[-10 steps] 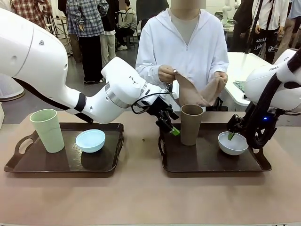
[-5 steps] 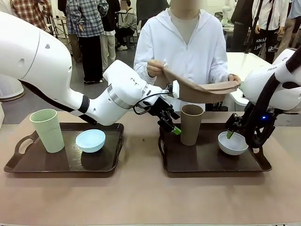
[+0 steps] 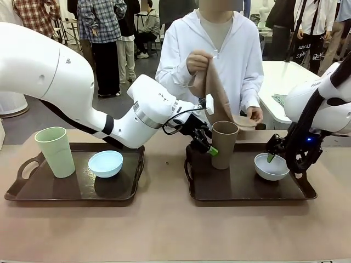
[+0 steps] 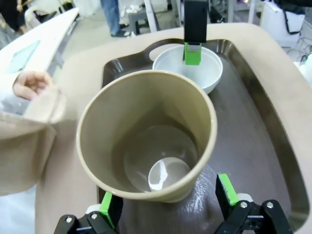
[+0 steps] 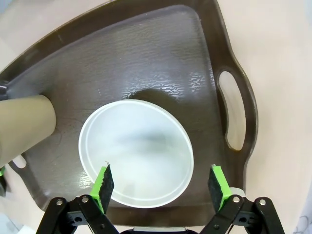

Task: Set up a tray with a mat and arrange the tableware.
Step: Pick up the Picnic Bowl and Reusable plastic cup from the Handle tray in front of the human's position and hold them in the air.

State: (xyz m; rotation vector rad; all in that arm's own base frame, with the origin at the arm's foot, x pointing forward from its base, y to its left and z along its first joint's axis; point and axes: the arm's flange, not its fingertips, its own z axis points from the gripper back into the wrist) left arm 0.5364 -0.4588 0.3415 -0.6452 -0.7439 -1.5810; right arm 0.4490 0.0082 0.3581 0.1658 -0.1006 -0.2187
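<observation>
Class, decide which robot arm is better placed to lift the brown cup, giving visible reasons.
Left, probably: the left gripper is open, fingers flanking the brown cup; the right gripper hangs open over the whitish bowl.

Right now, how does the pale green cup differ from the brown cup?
The pale green cup stands on the left tray, the brown cup on the right tray. The left gripper has its open fingers on either side of the brown cup; no gripper is near the pale green cup. Both are tall and upright.
</observation>
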